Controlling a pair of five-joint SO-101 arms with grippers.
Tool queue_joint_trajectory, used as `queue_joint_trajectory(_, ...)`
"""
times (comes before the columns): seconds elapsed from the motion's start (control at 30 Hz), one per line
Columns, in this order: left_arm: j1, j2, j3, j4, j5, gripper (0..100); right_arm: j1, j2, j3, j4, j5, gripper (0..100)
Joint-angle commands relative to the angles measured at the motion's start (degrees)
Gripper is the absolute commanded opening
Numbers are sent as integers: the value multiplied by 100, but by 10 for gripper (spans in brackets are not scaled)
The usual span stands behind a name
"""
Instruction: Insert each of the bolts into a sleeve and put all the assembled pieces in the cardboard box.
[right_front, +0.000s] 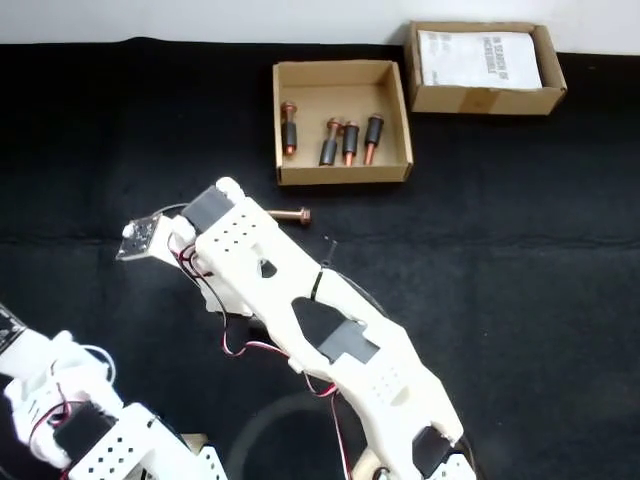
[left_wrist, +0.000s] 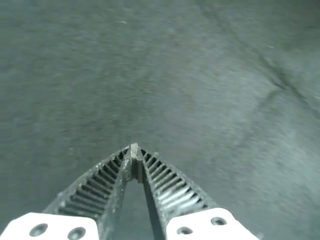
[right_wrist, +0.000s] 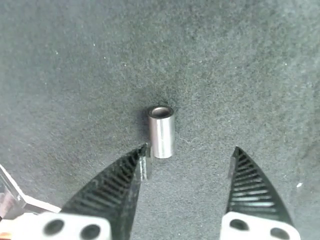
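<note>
A grey metal sleeve (right_wrist: 161, 131) lies on the black cloth just ahead of my right gripper (right_wrist: 190, 150), close to one fingertip. That gripper is open and holds nothing. A loose copper bolt (right_front: 290, 215) lies on the cloth beside the right arm's wrist (right_front: 225, 215), just in front of the open cardboard box (right_front: 343, 172). Several bolts with dark sleeves on them (right_front: 350, 140) lie inside that box. My left gripper (left_wrist: 134, 147) is shut on nothing and hangs over bare cloth. The left arm (right_front: 70, 410) sits at the near left corner.
A second cardboard box (right_front: 485, 98) with a printed sheet in it stands at the back right. The right arm (right_front: 330, 330) stretches diagonally from the near edge toward the boxes. Black cloth (right_front: 520, 250) covers the table.
</note>
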Motion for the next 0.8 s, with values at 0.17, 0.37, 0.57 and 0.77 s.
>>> queue_joint_trajectory(0.17, -321, -224, 119, 18, -316, 10, 101, -22, 532, 66, 158, 224)
queue_joint_trajectory(0.37, -338, -224, 119, 18, -316, 10, 75, -22, 919, -84, 167, 224)
queue_joint_trajectory(0.57, -338, -224, 119, 18, -325, 10, 66, 4, 1235, -391, 176, 224)
queue_joint_trajectory(0.77, -338, -224, 119, 18, -325, 10, 66, 725, 778, -418, 176, 224)
